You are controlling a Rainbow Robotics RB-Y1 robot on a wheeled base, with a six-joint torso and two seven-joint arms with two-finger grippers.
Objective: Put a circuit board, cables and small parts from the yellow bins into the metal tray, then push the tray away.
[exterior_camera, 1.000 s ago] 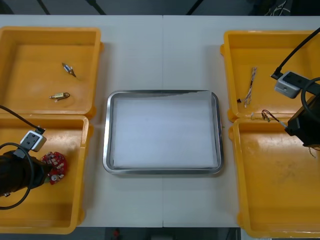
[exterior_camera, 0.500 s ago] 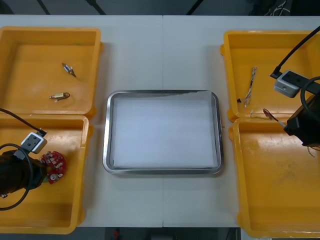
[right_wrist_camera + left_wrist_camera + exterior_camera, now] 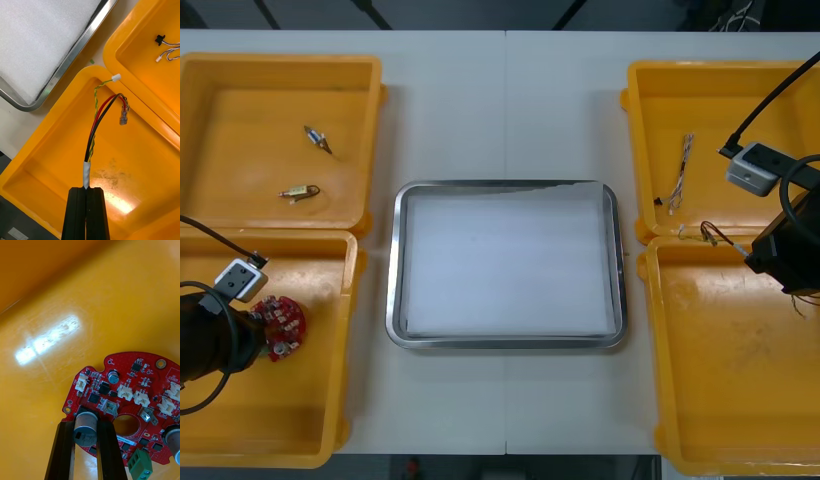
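Here left pincer (image 3: 86, 427) grips board (image 3: 131, 392), right pincer (image 3: 86, 189) cable (image 3: 98, 123)

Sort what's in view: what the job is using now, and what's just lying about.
In hand:
circuit board, gripped by left tool
red and yellow cable, gripped by right tool

Lying about, untouched:
metal tray
two small metal parts, far left bin
twisted blue and white cable, far right bin

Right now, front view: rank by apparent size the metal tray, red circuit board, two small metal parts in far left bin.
1. metal tray
2. round red circuit board, held by left gripper
3. small metal parts, far and near: alike, unranked
Right gripper holds cables over near right bin.
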